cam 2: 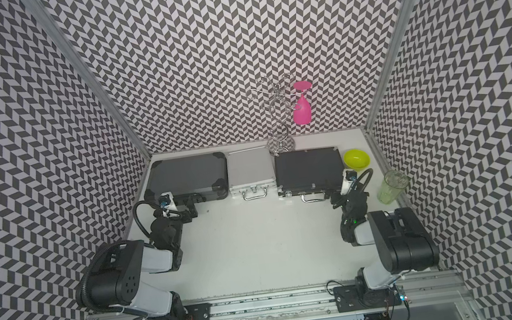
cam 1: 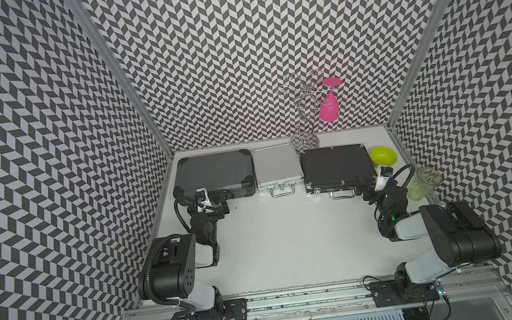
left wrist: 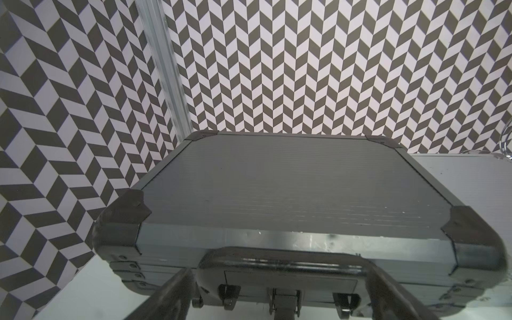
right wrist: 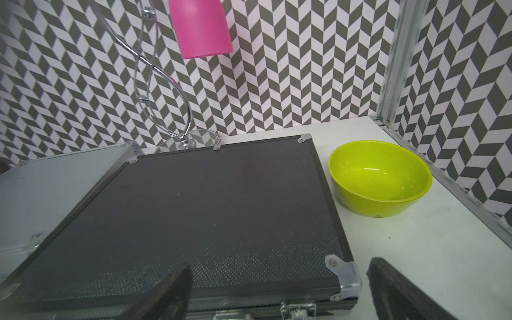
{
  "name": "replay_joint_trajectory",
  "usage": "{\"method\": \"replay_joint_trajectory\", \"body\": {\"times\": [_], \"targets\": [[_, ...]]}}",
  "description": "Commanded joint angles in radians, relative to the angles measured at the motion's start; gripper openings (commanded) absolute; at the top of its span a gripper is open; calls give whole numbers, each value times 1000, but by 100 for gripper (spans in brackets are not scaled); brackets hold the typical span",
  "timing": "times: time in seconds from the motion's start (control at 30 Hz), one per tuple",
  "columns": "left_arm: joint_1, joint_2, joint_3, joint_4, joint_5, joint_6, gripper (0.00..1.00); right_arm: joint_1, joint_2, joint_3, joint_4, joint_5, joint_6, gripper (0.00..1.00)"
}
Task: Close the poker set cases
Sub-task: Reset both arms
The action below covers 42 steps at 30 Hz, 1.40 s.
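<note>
Both top views: grey case (cam 1: pixel 213 172), silver case (cam 1: pixel 277 166) and black case (cam 1: pixel 336 166) are shown lids-down in a row at the far edge of the table (cam 1: pixel 290 236). Left claw (cam 1: pixel 221 198) and right claw (cam 1: pixel 371 183), both released, are poised at the outer cases' fronts; lids should be pressed squarely near the latches (left wrist: pixel 284 300).

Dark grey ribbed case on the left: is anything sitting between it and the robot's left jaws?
Nothing visible does. The left gripper is right at the front edge of the dark grey ribbed case, open jaws flanking its black carry handle.
</note>
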Motion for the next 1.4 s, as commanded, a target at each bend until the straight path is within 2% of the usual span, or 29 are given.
{"method": "replay_joint_trajectory", "body": {"times": [0.0,0.17,1.2,1.37], "targets": [[3,-3,10,45,6,-5,100,2,2,-5,168,-7,-29,99],[-7,-3,14,38,-16,0,100,4,-20,-4,104,-2,-29,99],[-7,-2,14,39,-17,3,99,15,-15,24,116,12,-32,99],[-7,-3,14,39,-17,2,99,10,-25,-42,196,95,9,99]]}}
